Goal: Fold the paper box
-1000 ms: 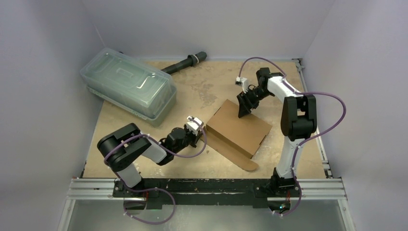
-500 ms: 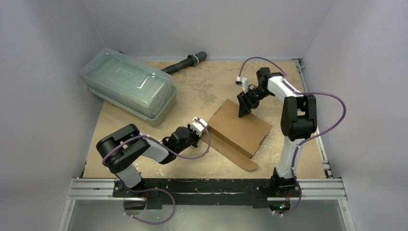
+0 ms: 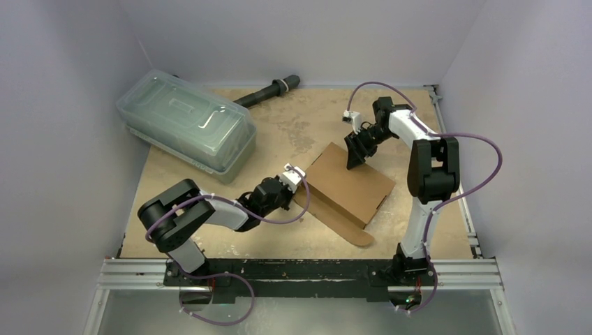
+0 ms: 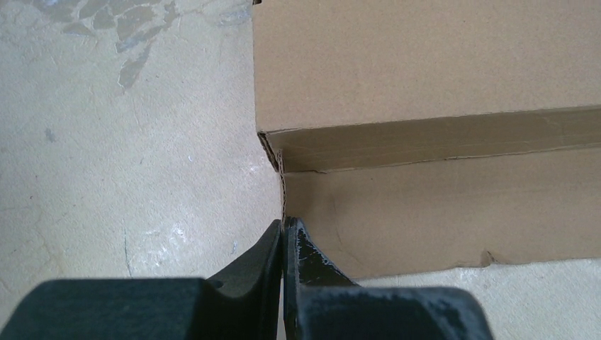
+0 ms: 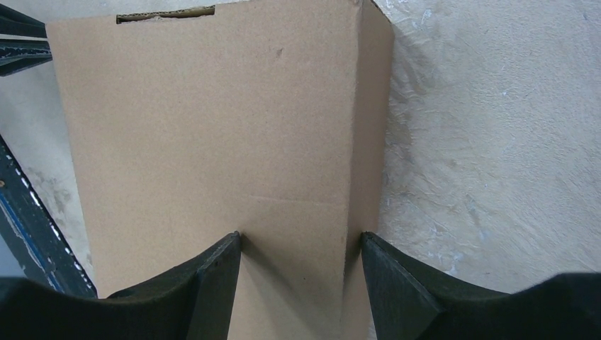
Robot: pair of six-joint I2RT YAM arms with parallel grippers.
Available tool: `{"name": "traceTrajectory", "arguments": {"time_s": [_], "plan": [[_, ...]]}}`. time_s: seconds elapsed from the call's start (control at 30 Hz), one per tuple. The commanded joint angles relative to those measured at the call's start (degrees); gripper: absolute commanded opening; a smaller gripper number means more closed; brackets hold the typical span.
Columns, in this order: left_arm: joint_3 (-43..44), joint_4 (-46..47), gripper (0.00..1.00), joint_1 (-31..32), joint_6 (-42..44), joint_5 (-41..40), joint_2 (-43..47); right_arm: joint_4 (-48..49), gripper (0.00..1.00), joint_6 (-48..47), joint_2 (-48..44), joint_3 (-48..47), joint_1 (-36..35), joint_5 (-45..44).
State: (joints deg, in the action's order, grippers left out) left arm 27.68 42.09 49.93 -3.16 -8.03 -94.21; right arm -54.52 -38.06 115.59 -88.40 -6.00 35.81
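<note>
Left tool (image 4: 283,228) — closed — at paper box (image 4: 425,64)

Worktop (image 3: 209,230): tan and worn with pale patches, walled in by plain grey-lilac panels.
Paper box (image 3: 349,183): brown cardboard, set at an angle right of centre; top panel lies flat, and one long flap with a rounded end is spread on the worktop along its near side.
Left pincer (image 3: 301,183): reaches in low from the near left, jaws closed, tip at the box's left corner.
Right pincer (image 3: 354,160): points down from a folded arm, tips at the box's far edge.
Plastic container (image 3: 185,125): clear greenish, lid on, far left, well apart from the box.
Black tube (image 3: 269,91): lies just behind the container.
</note>
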Motion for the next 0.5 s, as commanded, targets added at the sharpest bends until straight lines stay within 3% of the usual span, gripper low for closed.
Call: {"name": "traceTrajectory", "arguments": {"time_s": [0.0, 0.47], "plan": [[2.64, -2.35, 0.00, -0.69, -3.61, 1.62, 1.26, 2.12, 0.64, -1.31, 1.55, -0.72, -0.48, -3.42], [5.00, -5.98, 0.00, -2.46, -6.26, 4.95, 1.91, 1.84, 0.64, -1.44, 1.58, -1.00, -0.54, -3.46]]}}
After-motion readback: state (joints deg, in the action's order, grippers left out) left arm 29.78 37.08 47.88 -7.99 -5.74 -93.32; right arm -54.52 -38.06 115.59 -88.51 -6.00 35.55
